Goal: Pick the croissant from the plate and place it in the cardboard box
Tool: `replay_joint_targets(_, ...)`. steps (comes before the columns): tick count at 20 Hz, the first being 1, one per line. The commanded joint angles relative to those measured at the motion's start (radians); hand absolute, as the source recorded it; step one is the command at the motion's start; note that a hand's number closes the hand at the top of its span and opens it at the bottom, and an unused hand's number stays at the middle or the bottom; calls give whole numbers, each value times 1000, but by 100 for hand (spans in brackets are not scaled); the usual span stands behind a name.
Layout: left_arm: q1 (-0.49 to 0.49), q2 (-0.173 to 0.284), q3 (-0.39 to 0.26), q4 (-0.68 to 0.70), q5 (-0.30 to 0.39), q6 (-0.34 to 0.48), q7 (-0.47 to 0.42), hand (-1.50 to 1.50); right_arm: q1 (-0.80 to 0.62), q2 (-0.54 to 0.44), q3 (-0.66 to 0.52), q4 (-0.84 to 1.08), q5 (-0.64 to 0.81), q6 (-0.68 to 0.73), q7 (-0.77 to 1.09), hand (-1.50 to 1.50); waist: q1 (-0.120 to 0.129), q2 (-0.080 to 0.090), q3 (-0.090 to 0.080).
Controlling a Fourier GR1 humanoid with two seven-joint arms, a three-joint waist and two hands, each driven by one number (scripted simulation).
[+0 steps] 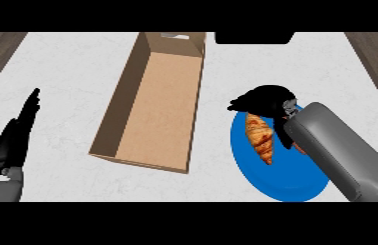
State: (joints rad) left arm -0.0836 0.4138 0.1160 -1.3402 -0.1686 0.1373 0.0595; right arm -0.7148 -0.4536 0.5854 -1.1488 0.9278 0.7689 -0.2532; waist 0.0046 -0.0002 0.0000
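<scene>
**Croissant on the plate, box waiting**

The croissant (260, 137) lies on the blue plate (284, 186) at the right of the frame, its long axis running from upper left to lower right. The right hand (264, 101) sits over the plate's upper edge, at the top end of the croissant, with its grey forearm slanting in from the lower right corner. The hand's fingers look bent downward toward the pastry, but the black shape hides the contact, so I cannot tell whether they have closed on it or merely hover above it.

The cardboard box (122, 111) stands open in the middle of the frame, just left of the plate, on the pale counter (66, 69). Only its bare brown floor shows inside.

The left hand (18, 131) rests at the left edge of the frame, fingers straight and pointing up, holding nothing.

By my reading the task is in its first stage: the reach has arrived at the croissant, but the lift is not yet done. Left to do are securing the grasp, raising the croissant off the plate, carrying it left over the box wall, and releasing it inside.
</scene>
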Motion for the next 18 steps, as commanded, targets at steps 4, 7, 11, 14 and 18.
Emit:
replay_joint_targets(4,-50,-29,6,26,-28,4,13,0,115,20,-26,-165,13,72,-13,-150,-10,-2,0)
replay_joint_targets(7,3,-34,12,-28,-32,-8,33,0,92,58,-62,-185,17,127,19,-150,-2,-1,0)
replay_joint_targets(11,-17,-10,44,6,-21,-46,10,0,104,67,-28,-195,73,135,50,-150,-1,0,0)
replay_joint_targets(14,-5,-30,45,33,-34,-28,-33,0,142,90,2,-193,122,128,120,-150,-3,0,0)
replay_joint_targets(18,6,-31,35,-58,-45,-48,43,0,128,95,-8,-37,184,35,68,-150,5,1,0)
